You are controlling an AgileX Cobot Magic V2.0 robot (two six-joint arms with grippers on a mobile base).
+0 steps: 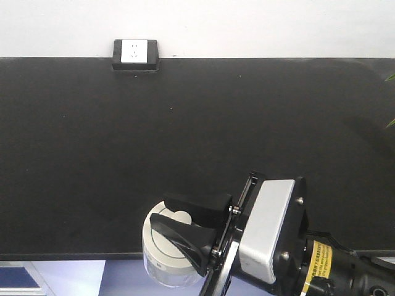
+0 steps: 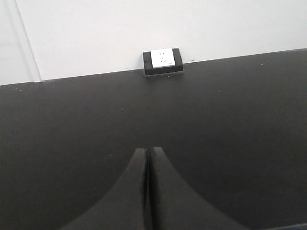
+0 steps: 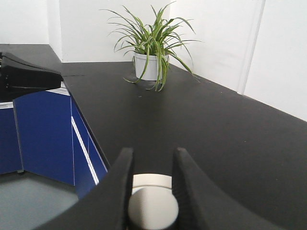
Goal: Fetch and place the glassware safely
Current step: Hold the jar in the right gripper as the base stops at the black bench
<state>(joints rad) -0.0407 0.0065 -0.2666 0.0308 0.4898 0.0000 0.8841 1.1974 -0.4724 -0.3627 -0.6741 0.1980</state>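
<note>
The glass jar (image 1: 163, 271) sits at the near edge of the table (image 1: 185, 123), a little left of the middle; in the front view its cream-white lid (image 1: 154, 242) overlaps the table's near lip, while the clear body shows against the pale floor below it; whether the jar rests on the table or hangs in the air cannot be told. The right gripper (image 1: 168, 214) reaches in from the near right and pinches the lid's knob (image 3: 152, 210), one finger on each side, as the right wrist view shows. The left gripper (image 2: 147, 158) has its fingers pressed together on nothing, pointing across bare table toward the wall socket (image 2: 163, 60) at the far edge. I judge the fetch done and the placing not yet finished; what is left is to set the jar well in from the edge, then release the knob. A potted plant (image 3: 149, 57) stands well away along the table.
</note>
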